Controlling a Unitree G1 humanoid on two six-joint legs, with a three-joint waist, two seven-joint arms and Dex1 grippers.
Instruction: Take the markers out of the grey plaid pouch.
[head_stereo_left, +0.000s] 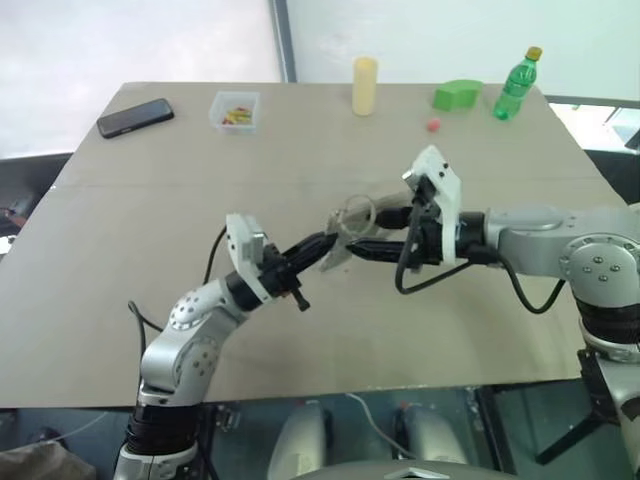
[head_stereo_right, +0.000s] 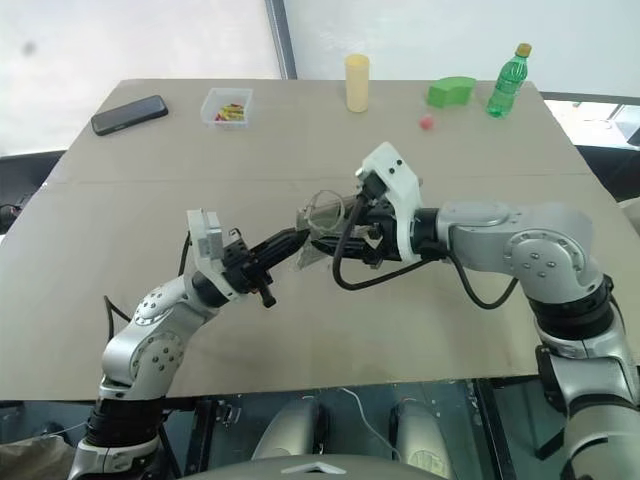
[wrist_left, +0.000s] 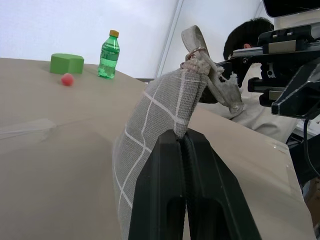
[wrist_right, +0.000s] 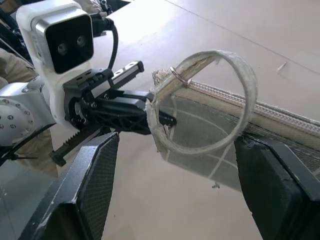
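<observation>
The grey plaid pouch (wrist_left: 150, 145) hangs in the air over the middle of the table (head_stereo_left: 150, 260), lifted clear of the top, between my two hands. My left gripper (head_stereo_left: 318, 246) is clenched on one edge of it; in the left wrist view the two fingers (wrist_left: 165, 200) press together with the plaid fabric pinched between them. The pouch's long side runs roughly level, out from my left fingertips toward my right hand, with the zipped edge uppermost. At the near corner sits the thin metal ring (wrist_right: 178, 76), and from it a pale strap loop (wrist_right: 235, 80) stands up.

My right gripper (head_stereo_left: 372, 246) faces the pouch from the other side with its jaws spread apart, holding nothing. In the right wrist view the loop and the top edge lie straight ahead between my open fingers (wrist_right: 95, 175). So the right hand is the free one and the nearer to the opening. I think the zip is closed, but it is hard to tell from here. No markers show yet.
</observation>
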